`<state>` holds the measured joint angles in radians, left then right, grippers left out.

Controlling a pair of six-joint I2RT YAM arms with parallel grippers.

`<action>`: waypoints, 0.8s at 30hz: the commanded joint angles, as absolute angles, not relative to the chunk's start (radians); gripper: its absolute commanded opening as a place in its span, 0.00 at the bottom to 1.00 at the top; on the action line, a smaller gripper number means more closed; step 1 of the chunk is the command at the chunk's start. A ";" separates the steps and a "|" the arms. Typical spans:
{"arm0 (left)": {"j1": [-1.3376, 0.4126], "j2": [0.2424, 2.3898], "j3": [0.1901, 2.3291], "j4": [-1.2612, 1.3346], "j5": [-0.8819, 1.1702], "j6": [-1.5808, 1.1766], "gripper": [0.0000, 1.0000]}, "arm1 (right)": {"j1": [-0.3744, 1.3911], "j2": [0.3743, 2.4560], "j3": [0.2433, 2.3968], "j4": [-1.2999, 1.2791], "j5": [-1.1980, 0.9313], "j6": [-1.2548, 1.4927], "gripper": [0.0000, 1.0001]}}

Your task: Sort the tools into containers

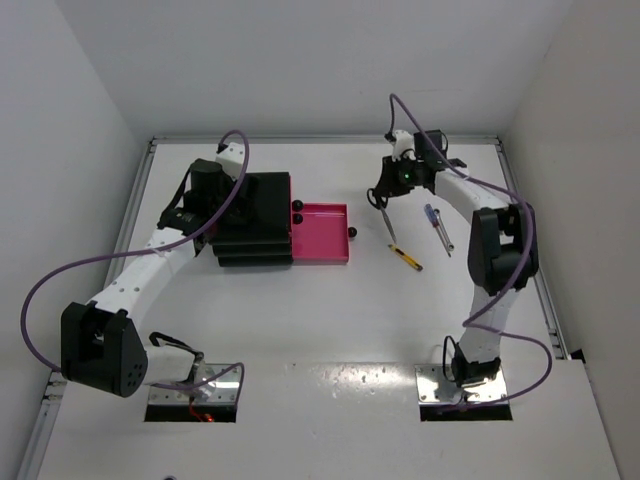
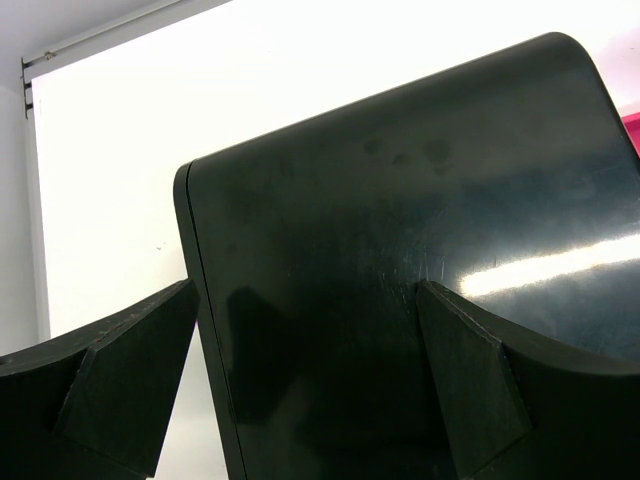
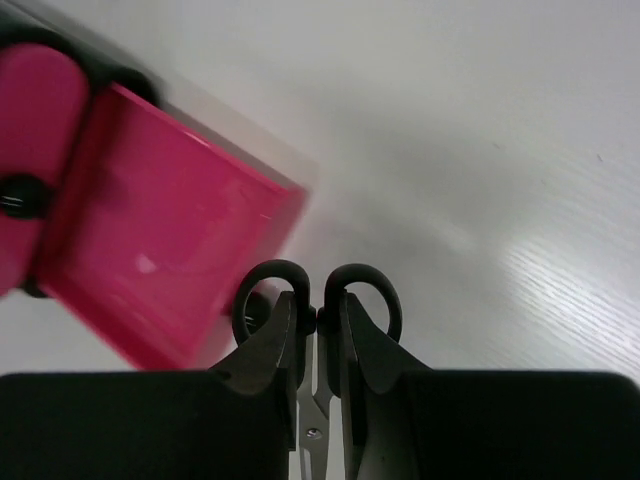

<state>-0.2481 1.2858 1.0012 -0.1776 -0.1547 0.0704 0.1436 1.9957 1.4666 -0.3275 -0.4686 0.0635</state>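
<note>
My right gripper [image 1: 384, 198] hangs above the table, right of the open pink drawer [image 1: 322, 236], shut on a small pair of black-handled scissors [image 1: 387, 224]. In the right wrist view its fingers [image 3: 270, 345] pinch the two handle loops of the scissors [image 3: 360, 285] together, with the drawer [image 3: 150, 250] to the left below. A yellow-and-black tool [image 1: 405, 258] and a slim screwdriver [image 1: 437, 226] lie on the table near the right arm. My left gripper [image 1: 235, 205] rests on the black cabinet [image 1: 255, 225], open, one finger [image 2: 130, 370] off the cabinet's [image 2: 400, 220] edge.
Two more drawer fronts with round black knobs [image 1: 297, 211] sit closed in the cabinet. The open drawer's own knob [image 1: 352, 233] points toward the right arm. White walls close in the table at the back and on both sides.
</note>
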 commanded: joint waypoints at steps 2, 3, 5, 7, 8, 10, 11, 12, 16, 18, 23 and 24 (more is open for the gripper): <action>-0.258 1.305 1.002 -0.242 -0.169 0.080 0.97 | 0.198 1.870 1.430 -0.109 -0.583 0.276 0.00; -0.258 1.305 1.002 -0.242 -0.169 0.080 0.97 | 0.212 1.855 1.402 -0.060 -0.583 0.294 0.00; -0.258 1.305 1.002 -0.242 -0.169 0.080 0.97 | 0.222 1.844 1.379 -0.005 -0.594 0.363 0.00; -0.258 1.305 1.002 -0.242 -0.169 0.080 0.97 | 0.232 1.844 1.336 0.098 -0.603 0.414 0.00; -0.258 1.305 1.002 -0.242 -0.169 0.080 0.97 | 0.244 1.844 1.303 0.136 -0.603 0.464 0.00; -0.258 1.305 1.002 -0.242 -0.169 0.080 0.97 | 0.268 1.844 1.267 0.254 -0.603 0.508 0.00; -0.258 1.305 1.002 -0.242 -0.169 0.080 0.97 | 0.268 1.844 1.256 0.283 -0.603 0.526 0.00; -0.258 1.305 1.002 -0.242 -0.169 0.080 0.97 | 0.293 1.853 1.244 0.334 -0.603 0.553 0.00; -0.258 1.305 0.992 -0.242 -0.169 0.080 0.97 | 0.324 1.885 1.232 0.422 -0.582 0.583 0.00; -0.258 1.305 0.992 -0.242 -0.169 0.080 0.97 | 0.337 1.897 1.223 0.446 -0.572 0.583 0.00; -0.258 1.305 0.992 -0.242 -0.169 0.080 0.97 | 0.379 1.942 1.233 0.474 -0.561 0.585 0.00; -0.258 1.305 0.992 -0.242 -0.169 0.080 0.97 | 0.379 1.942 1.233 0.474 -0.561 0.571 0.00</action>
